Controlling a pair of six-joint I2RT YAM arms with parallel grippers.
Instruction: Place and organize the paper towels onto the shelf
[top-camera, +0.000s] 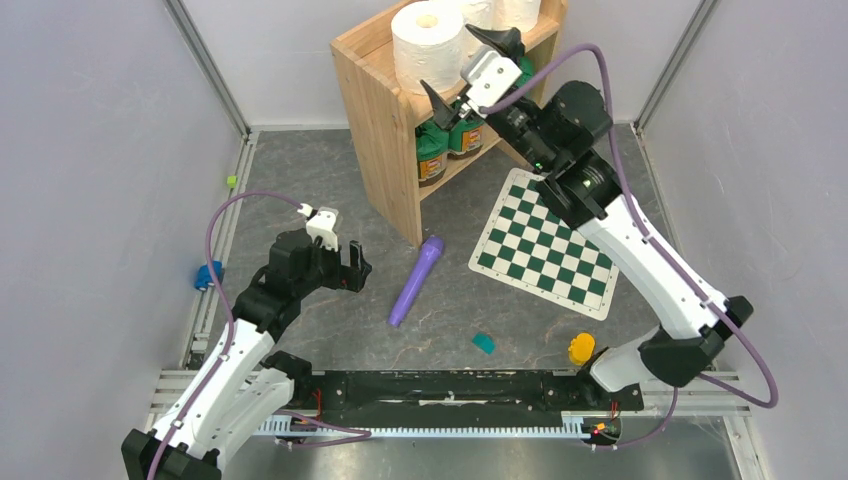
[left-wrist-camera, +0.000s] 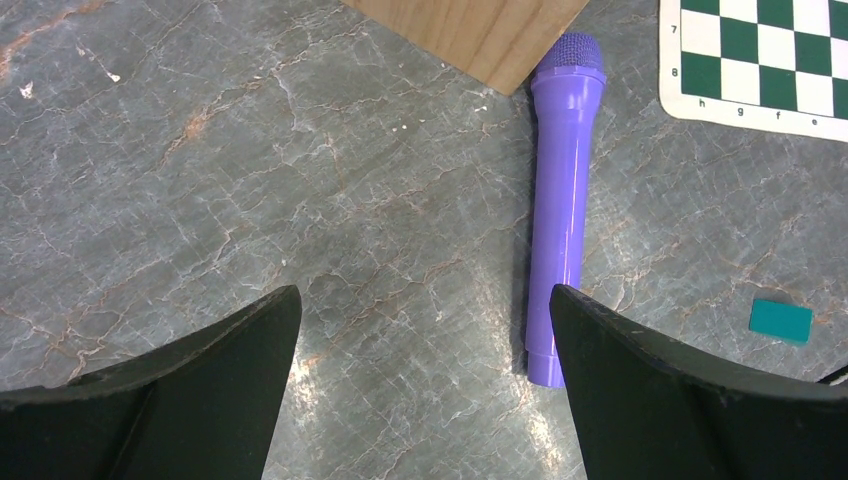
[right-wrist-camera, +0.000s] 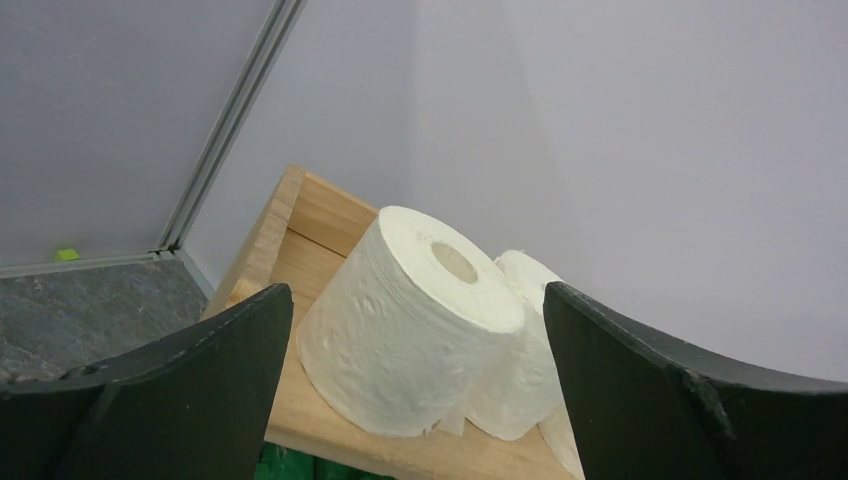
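While the right gripper (top-camera: 446, 57) is up by the top of the shelf (top-camera: 385, 130), its two black fingers are spread wide apart and hold nothing. All three paper towels (top-camera: 428, 45) stand on the top level of the shelf. They are white, they stand upright with the holes facing up, and they sit in a row close together. In the right wrist view the nearest roll (right-wrist-camera: 420, 320) shows between the open fingers, and a second roll (right-wrist-camera: 525, 340) touches it from behind. The rolls have no writing on them.

On the lower level of the shelf stand brown cans (top-camera: 445, 145) with green tops. Their labels are too small to read.

The left gripper (top-camera: 340, 265) is low over the gray table (top-camera: 300, 190), well apart from the shelf. Its fingers are spread wide too, and nothing is between them but bare table.

A purple toy microphone (left-wrist-camera: 565, 200) lies on the table, its round head just beside the corner of the shelf. A green-and-white checkered board (top-camera: 545, 245) lies flat to the right of it. Along the board's edge the left wrist view shows the number 8 and the letters h, g, f and e. A small teal block (top-camera: 484, 343) and a small yellow thing (top-camera: 581, 348) lie near the front of the table.
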